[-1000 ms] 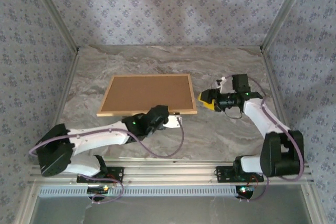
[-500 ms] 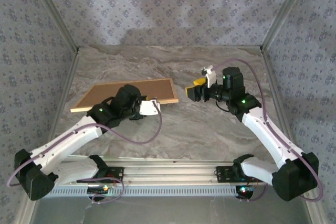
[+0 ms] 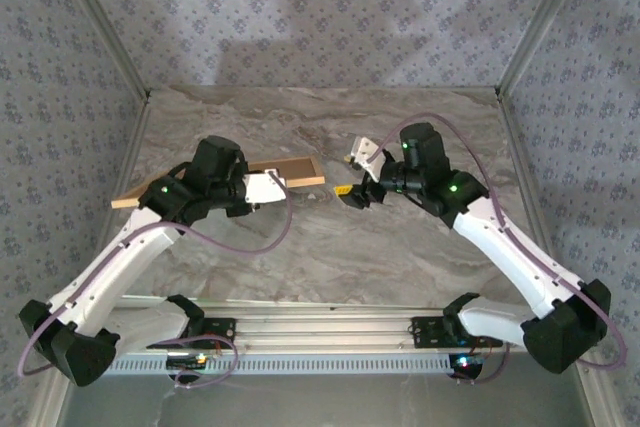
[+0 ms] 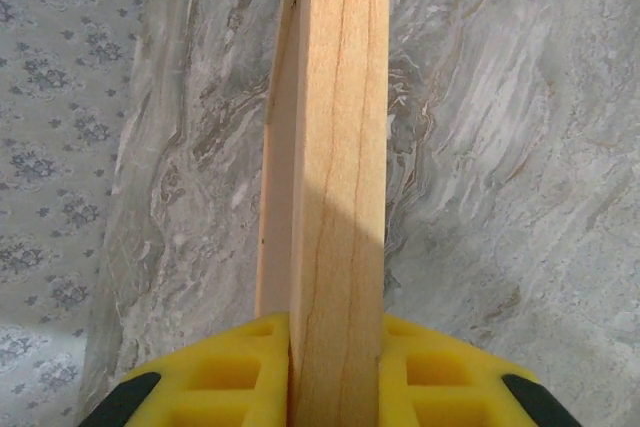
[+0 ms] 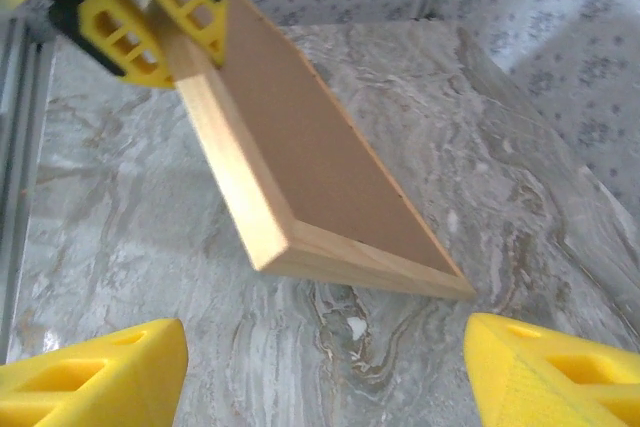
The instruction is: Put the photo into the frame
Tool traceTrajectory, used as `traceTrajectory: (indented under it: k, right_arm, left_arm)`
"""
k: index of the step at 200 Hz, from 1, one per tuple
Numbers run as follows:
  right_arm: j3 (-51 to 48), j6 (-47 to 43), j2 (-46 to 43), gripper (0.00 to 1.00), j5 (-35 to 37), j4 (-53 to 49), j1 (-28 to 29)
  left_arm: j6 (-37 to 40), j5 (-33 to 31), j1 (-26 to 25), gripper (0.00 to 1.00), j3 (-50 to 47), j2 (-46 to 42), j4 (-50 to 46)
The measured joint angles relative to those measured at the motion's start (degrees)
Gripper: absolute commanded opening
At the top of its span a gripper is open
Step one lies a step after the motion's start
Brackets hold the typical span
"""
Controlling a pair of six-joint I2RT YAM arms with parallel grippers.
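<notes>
The left gripper (image 4: pixel 335 372) pinches the wooden frame (image 4: pixel 338 147) by its rim and holds it tilted over the marble table (image 4: pixel 500 147), probably to present its brown back. Beyond, the right gripper (image 5: pixel 325 372) faces it with fingers spread, holding nothing.

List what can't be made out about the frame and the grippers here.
Frame, far face: right wrist view; turned away, with the brown back toward the camera.
Frame's middle: top view; the left gripper and its arm lie over it.
Frame's faces: left wrist view; seen edge-on.
Right gripper fingers: right wrist view; mostly cut off by the bottom edge.
</notes>
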Motion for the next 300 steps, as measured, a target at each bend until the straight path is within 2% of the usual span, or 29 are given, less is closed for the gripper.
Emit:
traceTrajectory:
  k: [54, 91, 108, 145, 222, 244, 260, 271, 300]
  right_arm:
    - [2.95, -8.52, 5.18, 0.77, 0.00, -3.39, 3.52]
    - [6.51, -12.37, 10.25, 0.71, 0.09, -3.32, 4.20]
    - [8.11, -13.53, 12.31, 0.65, 0.39, -2.95, 4.70]
    - [8.13, -16.68, 13.86, 0.44, 1.88, -1.90, 6.58]
    - [5.97, -21.86, 12.76, 0.14, 4.37, 1.90, 7.26]
    - [4.33, -21.86, 11.41, 0.07, 4.90, 3.30, 7.41]
    - [3.72, -21.79, 10.54, 0.04, 5.44, 3.74, 7.45]
    - [3.30, -21.31, 9.88, 0.03, 5.57, 3.78, 7.48]
    - [3.21, -19.21, 8.92, 0.01, 6.71, 3.65, 8.04]
  left_arm:
    - [-0.02, 2.89, 0.61, 0.00, 2.54, 2.01, -1.29]
    - [0.00, 3.87, 0.61, 0.00, 2.54, 2.01, -1.22]
    - [-0.02, 4.15, 0.61, 0.00, 2.54, 2.01, -1.20]
    - [0.00, 4.26, 0.61, 0.00, 2.54, 2.01, -1.16]
    - [0.00, 4.35, 0.92, 0.00, 2.54, 1.90, -0.33]
    - [-0.04, 4.85, 0.92, 0.15, 2.51, 1.90, -0.22]
    - [-0.26, 5.31, 0.87, 0.31, 2.29, 1.70, 0.76]
    - [-1.40, 5.86, 0.81, 0.47, 1.73, 1.38, 2.23]
    - [-5.66, 6.43, 0.81, 0.69, 0.66, -0.48, 7.80]
